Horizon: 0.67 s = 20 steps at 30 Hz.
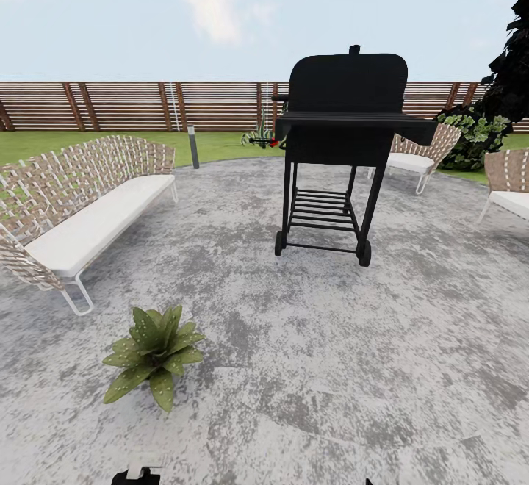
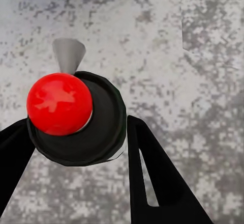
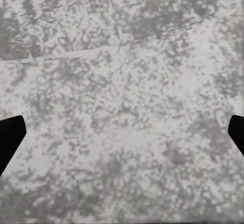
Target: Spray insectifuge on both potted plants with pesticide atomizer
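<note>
**Sprayer in hand, one plant within reach**

Head view: a potted plant (image 1: 152,353) sits low on the mottled grey paving (image 1: 330,367), near the wicker sofa (image 1: 81,213) and well apart from the black grill (image 1: 342,147). The slatted fence (image 1: 147,105) lines the lawn behind. A second spiky plant can be made out in the distance, just left of the grill.

Left wrist view: the left gripper (image 2: 76,132) has its fingers closed around the pesticide atomizer (image 2: 89,124), a dark round body with a red ball top and a grey nozzle, held over paving. Pickup looks done; the near plant already carries spray droplets, and spraying the other appears to remain.

Right wrist view: the right gripper (image 3: 122,132) stands wide open, holding nothing, above bare paving.
</note>
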Motion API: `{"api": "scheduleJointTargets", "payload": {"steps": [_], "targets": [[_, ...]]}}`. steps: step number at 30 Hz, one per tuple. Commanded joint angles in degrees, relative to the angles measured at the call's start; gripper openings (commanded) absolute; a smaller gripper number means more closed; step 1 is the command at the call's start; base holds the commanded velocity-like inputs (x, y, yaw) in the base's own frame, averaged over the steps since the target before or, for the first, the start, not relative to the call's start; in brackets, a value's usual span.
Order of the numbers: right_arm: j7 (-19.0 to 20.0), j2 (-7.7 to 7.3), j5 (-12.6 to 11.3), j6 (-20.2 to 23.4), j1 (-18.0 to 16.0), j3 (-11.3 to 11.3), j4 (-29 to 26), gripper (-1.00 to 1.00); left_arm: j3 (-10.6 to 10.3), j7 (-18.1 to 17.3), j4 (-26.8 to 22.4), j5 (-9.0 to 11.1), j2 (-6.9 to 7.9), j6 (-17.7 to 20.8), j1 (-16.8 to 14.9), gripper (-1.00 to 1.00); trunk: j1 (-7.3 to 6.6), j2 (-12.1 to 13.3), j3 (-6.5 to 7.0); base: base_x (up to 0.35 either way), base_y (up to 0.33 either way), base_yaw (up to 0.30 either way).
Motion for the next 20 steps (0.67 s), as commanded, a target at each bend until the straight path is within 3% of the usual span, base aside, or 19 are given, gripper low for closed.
{"api": "scheduleJointTargets", "payload": {"steps": [1,11,20], "targets": [[0.1,0.07,-1.0,-0.3,0.0,0.3,0.2,1.00,-0.5,0.0,0.1,0.3,0.02,-0.2,0.0,-1.00,-0.01,0.0,-0.05,0.000,0.000,0.000],[0.1,0.48,-1.5,-0.3,1.5,0.6,0.3,1.00,-0.5,0.2,0.0,0.1,0.61,-0.2,0.0,-1.00,-0.01,0.0,-0.05,0.000,0.000,0.000],[0.0,0.51,-1.5,-0.3,1.5,0.6,0.3,1.00,-0.6,0.1,0.1,-0.2,-0.04,-0.2,1.2,-1.00,-0.01,0.0,-0.05,0.000,0.000,0.000]]}}
